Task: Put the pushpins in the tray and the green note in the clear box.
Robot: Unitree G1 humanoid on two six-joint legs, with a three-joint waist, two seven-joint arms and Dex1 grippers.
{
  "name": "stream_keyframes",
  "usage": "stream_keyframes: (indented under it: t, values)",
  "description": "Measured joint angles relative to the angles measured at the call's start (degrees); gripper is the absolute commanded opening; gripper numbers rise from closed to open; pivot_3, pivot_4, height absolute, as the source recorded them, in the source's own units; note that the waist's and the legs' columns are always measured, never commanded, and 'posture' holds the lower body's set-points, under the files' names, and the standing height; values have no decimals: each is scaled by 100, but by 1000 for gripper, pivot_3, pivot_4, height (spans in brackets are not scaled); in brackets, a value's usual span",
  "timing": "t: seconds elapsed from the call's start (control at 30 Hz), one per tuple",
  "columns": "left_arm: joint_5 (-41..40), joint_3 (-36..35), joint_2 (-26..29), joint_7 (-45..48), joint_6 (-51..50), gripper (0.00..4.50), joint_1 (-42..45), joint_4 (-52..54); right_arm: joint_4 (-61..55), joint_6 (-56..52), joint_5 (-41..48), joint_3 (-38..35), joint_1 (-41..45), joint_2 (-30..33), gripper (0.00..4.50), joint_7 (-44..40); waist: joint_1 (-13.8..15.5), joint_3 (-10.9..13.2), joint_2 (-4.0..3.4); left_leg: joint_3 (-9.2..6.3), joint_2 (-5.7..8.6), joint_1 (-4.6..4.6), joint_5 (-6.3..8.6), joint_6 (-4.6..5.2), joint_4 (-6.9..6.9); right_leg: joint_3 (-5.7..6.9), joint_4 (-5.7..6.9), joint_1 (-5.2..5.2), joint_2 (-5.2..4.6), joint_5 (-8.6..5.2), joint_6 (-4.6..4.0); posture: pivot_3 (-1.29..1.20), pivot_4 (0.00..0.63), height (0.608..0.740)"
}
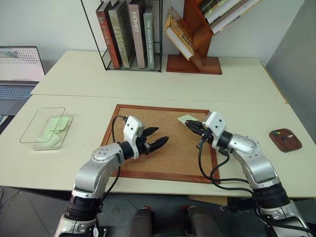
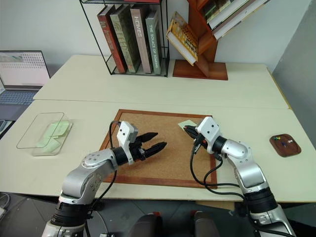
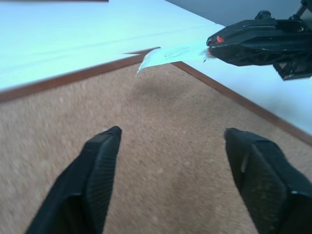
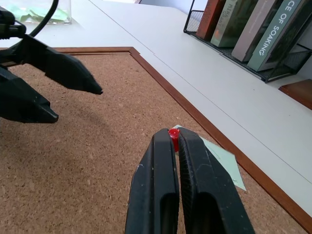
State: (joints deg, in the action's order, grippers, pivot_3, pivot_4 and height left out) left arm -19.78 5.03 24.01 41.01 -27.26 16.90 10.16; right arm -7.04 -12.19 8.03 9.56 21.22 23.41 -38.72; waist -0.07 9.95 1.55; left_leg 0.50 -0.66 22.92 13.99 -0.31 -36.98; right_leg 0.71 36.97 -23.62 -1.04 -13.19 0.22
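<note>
My right gripper is shut on a red pushpin at the far right corner of the corkboard. The pale green note is at its fingertips, held up off the cork; I cannot tell whether the pin still goes through it. My left gripper hovers open over the middle of the board with nothing between its fingers. The dark brown tray sits at the far right with a few pushpins in it. The clear box at the left holds green slips.
A wire rack of books and a wooden shelf stand at the back of the far table. A laptop is at the far left. Black cables hang from my right wrist over the board's right frame.
</note>
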Motion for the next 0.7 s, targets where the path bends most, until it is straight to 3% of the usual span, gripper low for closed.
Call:
stream_keyframes:
  t: [0.03,0.3,0.67,0.7]
  values:
    - [120,78,42,52,177,4420,57,-91,-32,-34,10,0,2,5,0,-4,0,0,0,1,0,0,0,0,0,-1,0,0,0,0,0,0,150,740]
    - [1257,707,209,498,2049,4420,963,-1592,-355,-652,254,-17,90,39,0,-122,9,1,2,2,1,1,0,0,-1,0,0,0,-1,1,0,0,150,740]
    - [1711,860,-467,773,3469,4420,2320,-3778,-696,-1438,650,-39,238,27,0,-117,5,4,5,3,4,5,0,1,-2,3,1,-1,1,2,2,0,150,740]
    - [1724,861,-529,816,3533,4251,2413,-3923,-717,-1473,666,-38,238,25,0,-115,5,4,5,4,4,6,0,1,-2,3,1,-1,2,2,2,0,150,740]
